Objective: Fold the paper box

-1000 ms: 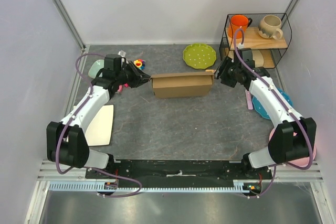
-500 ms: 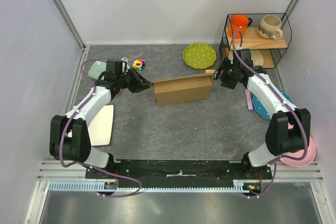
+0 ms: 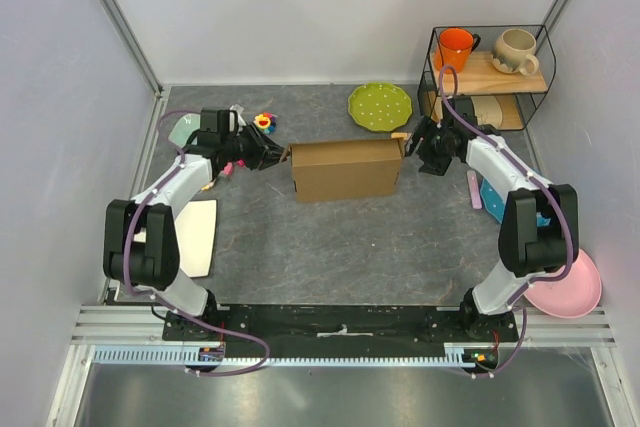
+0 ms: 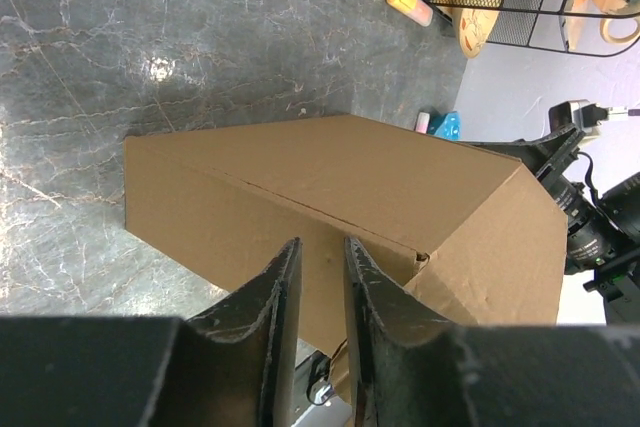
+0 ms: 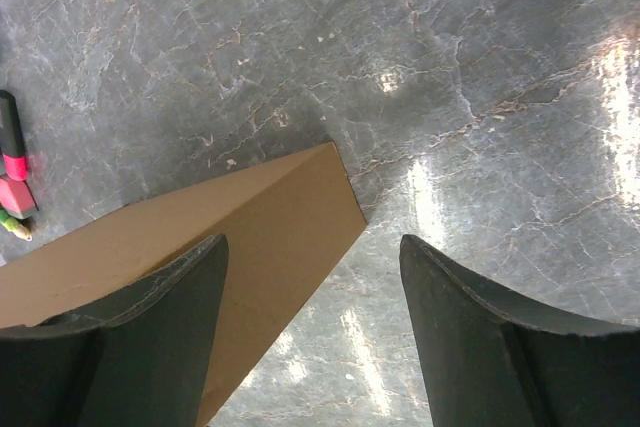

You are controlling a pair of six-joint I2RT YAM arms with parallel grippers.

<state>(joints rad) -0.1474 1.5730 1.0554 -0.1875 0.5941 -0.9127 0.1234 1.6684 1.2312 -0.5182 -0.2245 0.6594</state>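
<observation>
Paper box [image 3: 346,169] between left gripper [image 3: 282,155] and right gripper [image 3: 409,145]

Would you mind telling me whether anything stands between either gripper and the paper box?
Nothing visible does. The left gripper is right at the left end of the paper box, and the right gripper, wide open, is at its right end.

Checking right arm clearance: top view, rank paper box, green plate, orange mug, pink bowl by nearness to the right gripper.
1. paper box, left of right gripper
2. green plate, behind
3. orange mug, far right
4. pink bowl, near right
</observation>
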